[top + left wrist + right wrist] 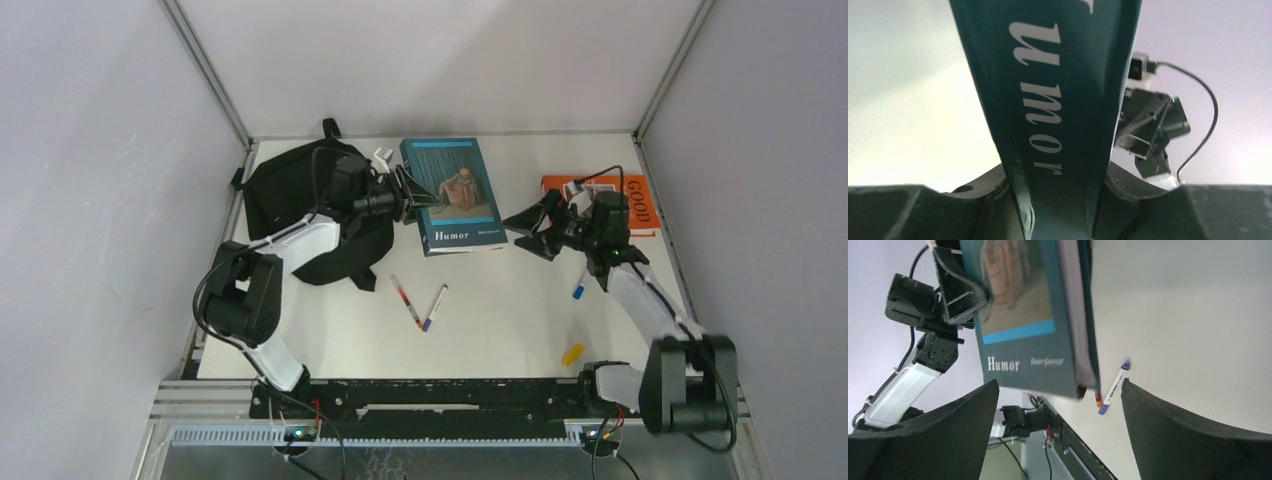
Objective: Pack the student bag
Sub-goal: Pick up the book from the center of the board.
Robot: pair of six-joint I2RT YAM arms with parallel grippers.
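The left gripper (407,196) is clamped on the left edge of the Humor book (455,195). The student bag (290,190) lies just left of the book, under that arm, which is the nearer one. Right of the book, the right gripper (530,228) gapes wide and empty. Two pens (434,307) lie on the bench (500,320) in front of the book, seemingly out of the way.

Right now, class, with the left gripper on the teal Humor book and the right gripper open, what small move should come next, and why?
Probably the left gripper should carry the teal book leftward toward the student bag: it alone clamps the book's edge, the right gripper stands open beside it, and the bag lies just left.
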